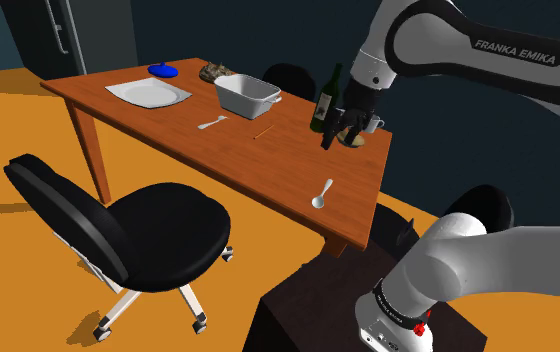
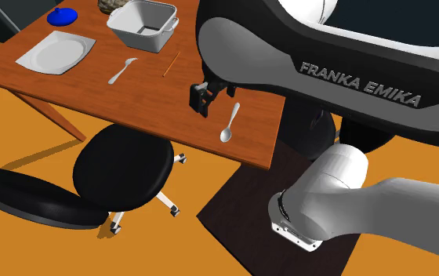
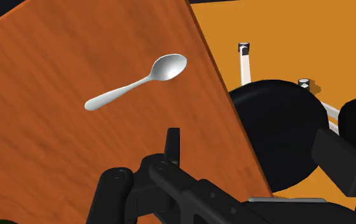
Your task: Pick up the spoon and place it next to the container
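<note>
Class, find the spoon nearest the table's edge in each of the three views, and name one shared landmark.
Shoulder view: the spoon lies right of centre on the table, near the edge by the black chair.
Second exterior view: at centre, just right of the gripper, near that edge.
Wrist view: ahead of the gripper, bowl toward that edge.
Shared landmark: the black chair beside that edge.
</note>
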Tool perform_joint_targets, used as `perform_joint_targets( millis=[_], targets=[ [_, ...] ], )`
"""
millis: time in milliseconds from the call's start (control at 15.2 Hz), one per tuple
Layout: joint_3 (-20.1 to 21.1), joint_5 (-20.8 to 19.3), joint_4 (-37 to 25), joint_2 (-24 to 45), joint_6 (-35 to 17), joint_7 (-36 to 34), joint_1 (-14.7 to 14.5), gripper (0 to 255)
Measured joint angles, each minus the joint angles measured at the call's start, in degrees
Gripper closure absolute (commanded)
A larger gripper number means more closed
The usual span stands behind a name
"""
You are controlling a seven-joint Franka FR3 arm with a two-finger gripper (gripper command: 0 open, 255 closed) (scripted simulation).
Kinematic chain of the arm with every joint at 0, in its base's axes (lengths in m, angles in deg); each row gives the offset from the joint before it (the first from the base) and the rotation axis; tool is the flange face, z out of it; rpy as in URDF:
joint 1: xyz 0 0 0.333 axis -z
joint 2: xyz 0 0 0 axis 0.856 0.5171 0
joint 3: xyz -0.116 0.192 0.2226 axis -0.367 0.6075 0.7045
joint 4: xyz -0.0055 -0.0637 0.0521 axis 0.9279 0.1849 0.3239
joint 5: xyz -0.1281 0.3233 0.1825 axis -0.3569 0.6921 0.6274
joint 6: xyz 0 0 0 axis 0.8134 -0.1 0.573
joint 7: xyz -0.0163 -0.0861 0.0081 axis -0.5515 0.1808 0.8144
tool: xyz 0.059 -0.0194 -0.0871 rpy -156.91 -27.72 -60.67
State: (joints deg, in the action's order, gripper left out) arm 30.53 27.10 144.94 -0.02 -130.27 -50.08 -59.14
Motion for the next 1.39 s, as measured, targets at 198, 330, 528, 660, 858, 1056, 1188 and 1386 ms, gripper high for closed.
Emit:
perform_joint_targets(
  millis=[198, 330, 528, 660, 858, 1056, 1188, 1386],
  targets=[
    [-0.35, 0.40, 1.12, 1.27, -2.06, -2.07, 1.40, 0],
    [-0.73, 1.11, 2.72, 2.92, -4.89, -5.35, 3.34, 0],
    [-1.43, 2.30, 4.71, 5.75, -9.08, -10.60, 6.42, 0],
    [-2.24, 2.99, 6.09, 8.31, -12.51, -13.72, 8.61, 0],
    [-3.41, 4.21, 8.36, 11.14, -17.02, -18.46, 11.68, 0],
    [-4.11, 5.94, 11.00, 13.86, -21.86, -23.54, 14.25, 0],
    [-5.24, 6.92, 12.60, 16.36, -25.50, -26.02, 16.23, 0],
    [-6.31, 8.72, 14.93, 19.25, -30.23, -29.65, 18.31, 0]
  ],
)
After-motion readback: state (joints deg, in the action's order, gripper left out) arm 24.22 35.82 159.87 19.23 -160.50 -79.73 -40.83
